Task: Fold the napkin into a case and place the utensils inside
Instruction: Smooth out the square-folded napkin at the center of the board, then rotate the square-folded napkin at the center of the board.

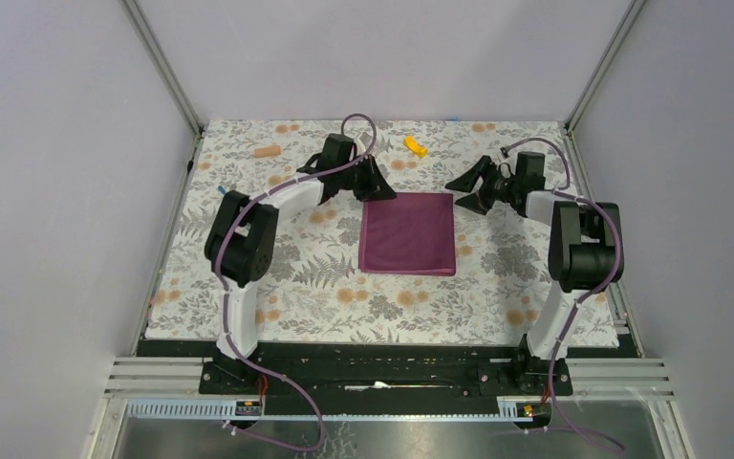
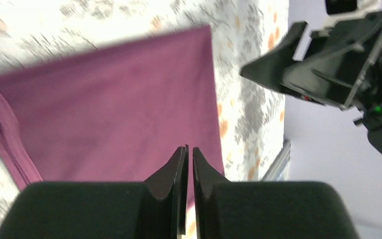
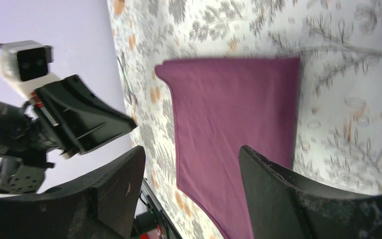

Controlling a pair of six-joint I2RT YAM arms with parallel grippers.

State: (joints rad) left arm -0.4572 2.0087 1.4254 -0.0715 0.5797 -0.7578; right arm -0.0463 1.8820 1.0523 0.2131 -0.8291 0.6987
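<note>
I can read no text, label, brand, number or sign in any of my three views.
</note>
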